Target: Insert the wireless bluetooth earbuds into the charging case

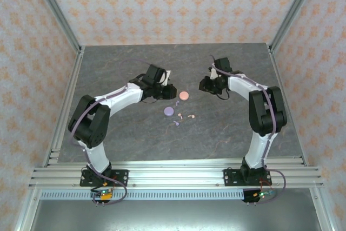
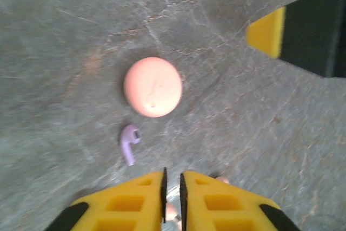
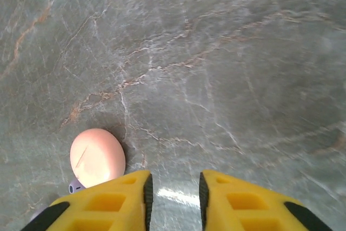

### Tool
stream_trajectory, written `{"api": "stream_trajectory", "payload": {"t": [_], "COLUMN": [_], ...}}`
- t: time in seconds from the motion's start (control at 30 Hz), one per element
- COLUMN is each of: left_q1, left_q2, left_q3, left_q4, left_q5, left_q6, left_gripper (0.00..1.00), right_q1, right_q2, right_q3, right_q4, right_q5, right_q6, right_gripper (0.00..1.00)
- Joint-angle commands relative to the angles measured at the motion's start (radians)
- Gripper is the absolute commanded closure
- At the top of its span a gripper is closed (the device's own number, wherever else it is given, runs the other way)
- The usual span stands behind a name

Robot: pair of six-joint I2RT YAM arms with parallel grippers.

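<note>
Lavender earbud (image 2: 130, 143) — just beyond left hand (image 2: 172, 176).

I see a grey veined worktop (image 1: 227, 128). On it: pink round case (image 1: 184, 96), lavender round case (image 1: 168, 111) near it, two pink earbuds (image 1: 180, 116) and two lavender earbuds (image 1: 176, 124) scattered beside.

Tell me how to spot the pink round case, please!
Look at the middle of the grey stone table, between the left arm and the right arm. Two round cases lie there, and the pink case is the one farther from the arms' bases. The other, the lavender case, is purple, and the earbuds nearby are far tinier, with stems.
</note>
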Motion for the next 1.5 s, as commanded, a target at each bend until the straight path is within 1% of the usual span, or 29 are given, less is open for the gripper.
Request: {"api": "stream_trajectory", "payload": {"t": [0.0,0.17,0.37,0.6,0.97,1.17,1.47], "left_q1": [-0.016,-0.042,-0.060,-0.069,-0.069,-0.070,-0.069], "left_q2": [0.055,0.134,0.214,0.288,0.326,0.347,0.396], "left_q3": [0.060,0.106,0.169,0.249,0.331,0.364,0.428], "left_q4": [-0.041,-0.036,-0.049,-0.127,-0.262,-0.278,-0.310], "left_q5": [0.033,0.051,0.061,0.048,-0.076,-0.102,-0.174], "left_q6": [-0.026,-0.049,-0.070,-0.065,-0.021,-0.014,-0.011], "left_gripper": [0.87,0.88,0.88,0.87,0.86,0.85,0.84], "right_q1": [0.017,0.026,0.028,0.028,0.028,0.028,0.028], "right_q2": [0.046,0.120,0.164,0.186,0.195,0.196,0.186], "right_q3": [0.064,0.141,0.180,0.203,0.216,0.217,0.207], "right_q4": [-0.057,-0.079,-0.082,-0.096,-0.116,-0.121,-0.124], "right_q5": [-0.008,-0.033,-0.039,-0.056,-0.070,-0.068,-0.058], "right_q6": [0.009,0.028,0.055,0.057,0.047,0.042,0.041], "right_gripper": [0.74,0.80,0.82,0.82,0.82,0.82,0.82]}}
